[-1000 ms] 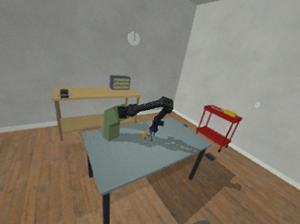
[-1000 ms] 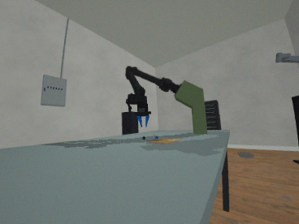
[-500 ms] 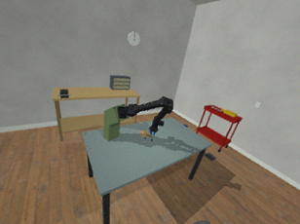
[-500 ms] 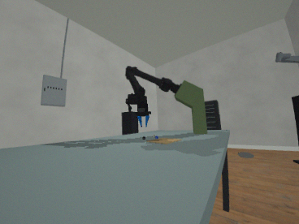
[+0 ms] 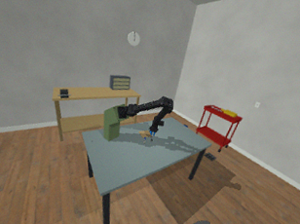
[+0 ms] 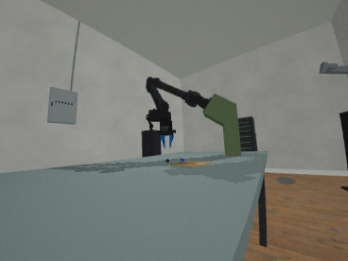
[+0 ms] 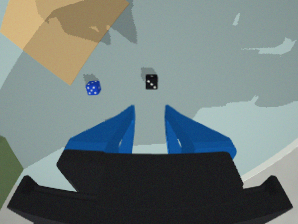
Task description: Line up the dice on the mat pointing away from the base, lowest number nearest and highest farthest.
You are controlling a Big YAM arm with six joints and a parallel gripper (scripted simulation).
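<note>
In the wrist view the tan mat [image 7: 63, 19] lies at the upper left. A blue die [image 7: 93, 87] sits on the table just off the mat's lower corner. A black die [image 7: 152, 82] sits to its right, straight ahead of my gripper [image 7: 149, 110]. The blue fingers stand narrowed with a small gap, and nothing is between them. The third die is not in view. In the exterior view the gripper [image 6: 165, 141] hangs above the table, over the black die [image 6: 167, 162] and the blue die [image 6: 182, 160], with the mat [image 6: 194, 164] beside them. The top view shows the gripper [image 5: 152, 134] near the mat [image 5: 144, 133].
The arm's green base [image 5: 111, 123] stands on the table's far left part and also shows in the exterior view [image 6: 226, 125]. A wooden shelf bench [image 5: 95, 101] and a red cart [image 5: 220, 125] stand beyond the table. The table's edges are well away from the dice.
</note>
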